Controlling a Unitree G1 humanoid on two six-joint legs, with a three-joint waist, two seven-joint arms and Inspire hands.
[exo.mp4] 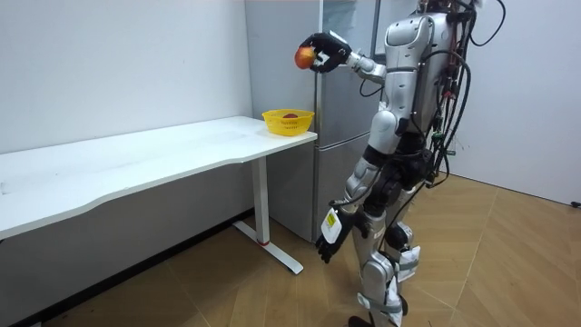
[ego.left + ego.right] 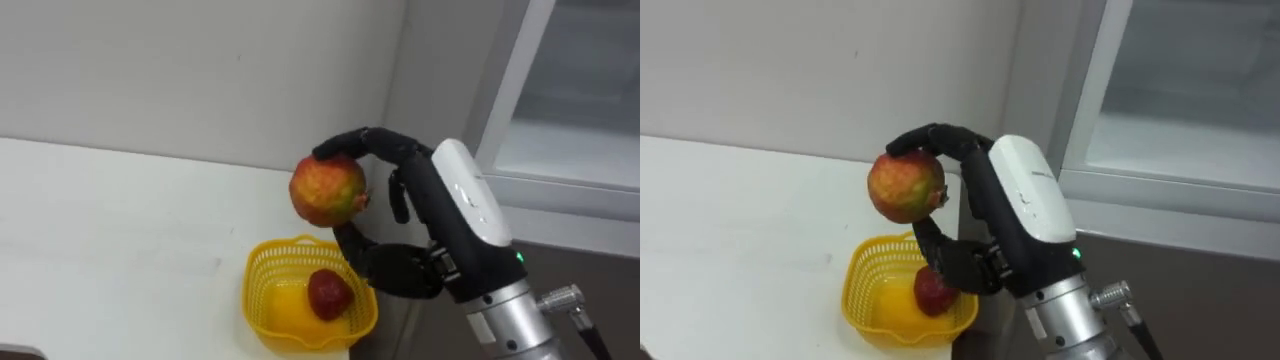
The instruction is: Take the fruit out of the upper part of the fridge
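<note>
A round red-and-yellow fruit [image 2: 327, 188] [image 2: 905, 185] is held in the air, with my right hand [image 2: 445, 215] [image 2: 1015, 215] shut on it, fingers over its top and thumb beneath. It hangs just above a yellow basket [image 2: 262, 262] [image 2: 855, 280] that stands on the right end of the white table [image 2: 100, 240]. A smaller red fruit [image 2: 329, 293] lies in the basket. In the room view I stand beside the grey fridge [image 1: 336, 91] with the fruit [image 1: 304, 57] raised high. My left hand [image 1: 329, 238] hangs low by my thigh.
The fridge's pale upper compartment [image 2: 570, 120] is at my right, close behind the raised arm. A plain white wall runs behind the table. The long table top [image 1: 136, 159] stretches away to the room view's left, over a wooden floor [image 1: 508, 272].
</note>
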